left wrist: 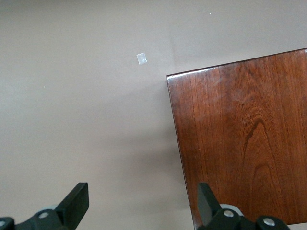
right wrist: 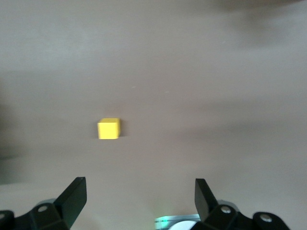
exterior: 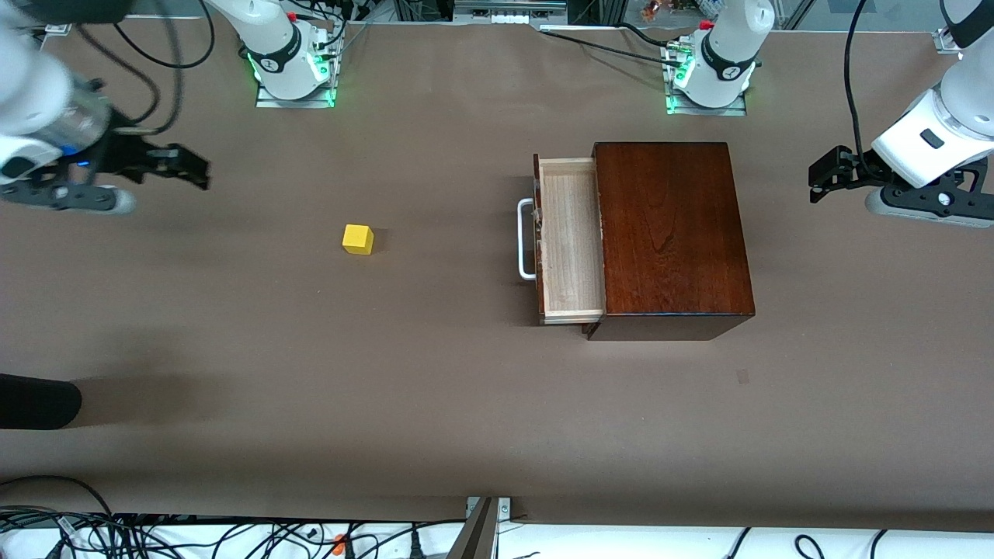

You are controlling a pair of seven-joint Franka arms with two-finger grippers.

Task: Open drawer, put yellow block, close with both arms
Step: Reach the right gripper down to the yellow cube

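The drawer stands pulled out of the dark wooden box and empty, while the yellow block sits on the table well apart from it, toward the right arm's end. The right gripper, jaws wide and empty, hangs over bare table and should, in my judgement, centre squarely above the cube before lowering. The left gripper, open and empty, waits beside the box; nothing obstructs the path

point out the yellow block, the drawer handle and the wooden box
yellow block (exterior: 358, 238): front view, on its top face
drawer handle (exterior: 524, 239): front view, on the white bar's long side
wooden box (exterior: 668, 225): front view, on the middle of its glossy top
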